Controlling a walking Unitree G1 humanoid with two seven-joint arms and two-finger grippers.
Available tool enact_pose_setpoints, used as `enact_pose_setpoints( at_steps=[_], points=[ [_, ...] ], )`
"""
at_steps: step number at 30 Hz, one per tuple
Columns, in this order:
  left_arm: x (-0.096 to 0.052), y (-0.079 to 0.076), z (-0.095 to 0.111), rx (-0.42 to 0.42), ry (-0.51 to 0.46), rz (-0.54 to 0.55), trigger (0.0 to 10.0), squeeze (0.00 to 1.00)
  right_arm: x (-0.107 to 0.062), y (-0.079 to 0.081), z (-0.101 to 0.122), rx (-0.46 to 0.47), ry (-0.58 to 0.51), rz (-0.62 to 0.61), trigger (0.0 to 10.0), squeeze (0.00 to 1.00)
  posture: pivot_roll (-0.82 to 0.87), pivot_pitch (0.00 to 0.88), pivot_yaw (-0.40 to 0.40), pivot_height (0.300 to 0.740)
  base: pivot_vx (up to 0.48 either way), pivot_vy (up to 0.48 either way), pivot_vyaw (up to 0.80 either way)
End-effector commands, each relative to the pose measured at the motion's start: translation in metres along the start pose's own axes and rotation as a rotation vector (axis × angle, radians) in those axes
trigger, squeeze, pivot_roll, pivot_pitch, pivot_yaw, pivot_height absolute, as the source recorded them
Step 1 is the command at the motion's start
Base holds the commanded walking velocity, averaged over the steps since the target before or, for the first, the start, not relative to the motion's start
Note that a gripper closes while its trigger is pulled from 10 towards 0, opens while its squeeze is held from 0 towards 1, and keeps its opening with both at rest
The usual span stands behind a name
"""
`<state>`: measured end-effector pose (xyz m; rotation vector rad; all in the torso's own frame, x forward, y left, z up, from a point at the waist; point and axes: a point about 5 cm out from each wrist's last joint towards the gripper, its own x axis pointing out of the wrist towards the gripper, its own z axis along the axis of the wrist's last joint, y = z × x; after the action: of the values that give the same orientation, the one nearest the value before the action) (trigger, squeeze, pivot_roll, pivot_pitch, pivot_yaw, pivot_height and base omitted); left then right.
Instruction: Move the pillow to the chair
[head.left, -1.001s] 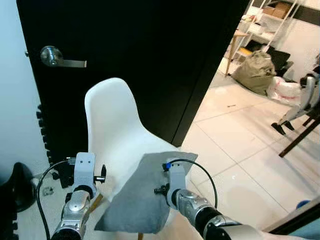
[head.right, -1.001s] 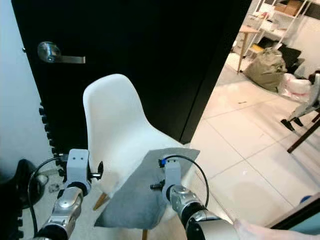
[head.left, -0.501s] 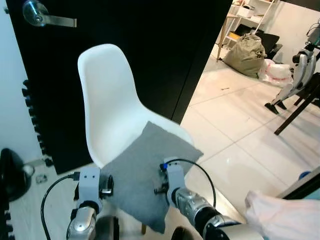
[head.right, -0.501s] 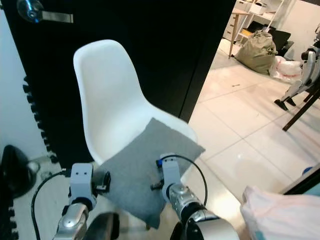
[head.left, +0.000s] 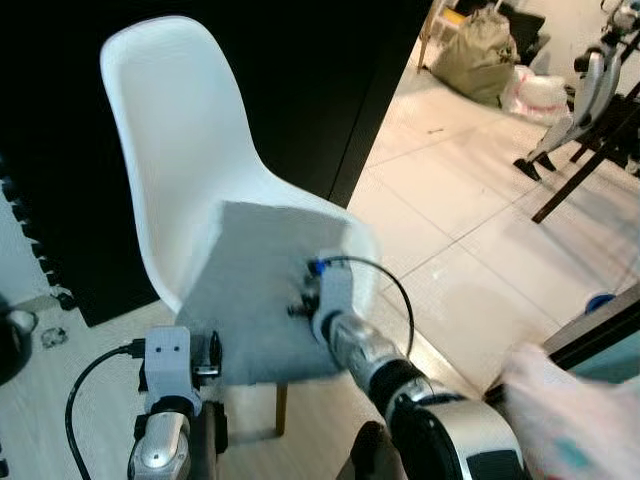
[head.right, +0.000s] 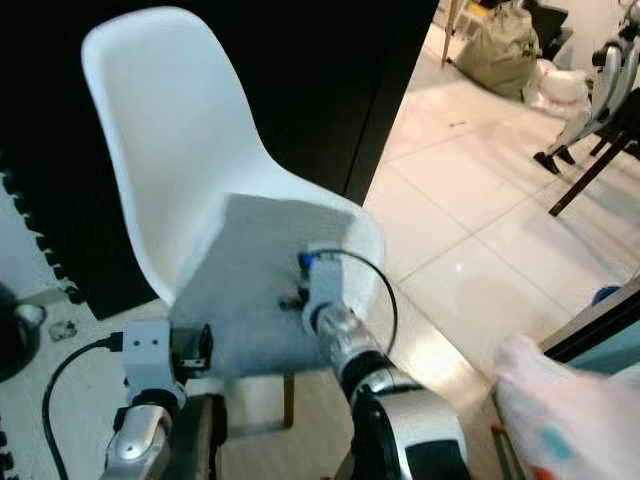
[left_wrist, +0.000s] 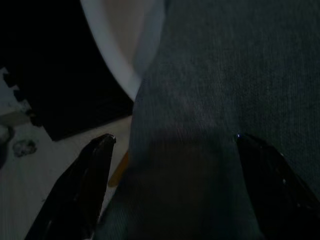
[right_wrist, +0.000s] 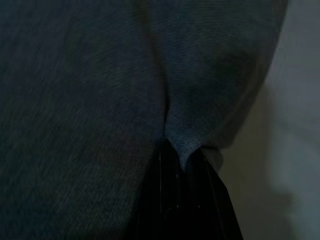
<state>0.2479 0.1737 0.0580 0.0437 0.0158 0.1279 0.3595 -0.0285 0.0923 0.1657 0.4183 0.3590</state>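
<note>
Here, grey pillow (head.left: 255, 295) over white chair (head.left: 190, 170) seat, right jaws (right_wrist: 182, 165) pinching it, left jaws (left_wrist: 170, 150) spread at its near left edge.

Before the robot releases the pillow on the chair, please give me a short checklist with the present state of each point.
1. Pillow over the seat of the chair: ok.
2. Pillow resting fully on the seat: cannot tell; its near edge overhangs the front.
3. Right gripper pinching the pillow fabric: ok.
4. Left gripper fingers spread around the pillow edge: ok, open.
5. Chair upright: ok.
</note>
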Motion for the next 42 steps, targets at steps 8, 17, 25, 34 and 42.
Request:
enact_pose_setpoints(
  at_steps=[8, 17, 25, 34, 42],
  points=[
    [0.015, -0.003, 0.066, 0.019, -0.188, -0.008, 10.0, 0.00, 0.005, 0.061, 0.013, 0.062, -0.038, 0.130, 10.0, 0.00, 0.41, 0.258, -0.276, 0.465, 0.000, 0.000, 0.00],
    [0.011, -0.011, 0.076, 0.060, -0.202, -0.044, 10.0, 0.00, 0.005, 0.049, 0.017, 0.070, -0.056, 0.065, 10.0, 0.00, 0.41, 0.244, -0.273, 0.441, 0.000, 0.000, 0.00],
    [0.013, -0.025, 0.074, 0.055, -0.162, -0.089, 10.0, 0.00, 0.000, 0.072, -0.009, 0.027, -0.016, 0.263, 10.0, 1.00, 0.39, 0.208, -0.266, 0.441, 0.000, 0.000, 0.00],
    [0.024, -0.027, 0.076, 0.062, -0.169, -0.107, 10.0, 0.00, -0.001, 0.065, -0.006, 0.082, -0.030, 0.364, 10.0, 1.00, 0.37, 0.113, -0.267, 0.441, 0.000, 0.000, 0.00],
    [0.041, -0.026, 0.073, 0.068, -0.162, -0.104, 10.0, 0.00, -0.005, 0.035, -0.016, 0.121, -0.007, 0.428, 10.0, 1.00, 0.34, 0.006, -0.253, 0.441, 0.000, 0.000, 0.00]
  ],
)
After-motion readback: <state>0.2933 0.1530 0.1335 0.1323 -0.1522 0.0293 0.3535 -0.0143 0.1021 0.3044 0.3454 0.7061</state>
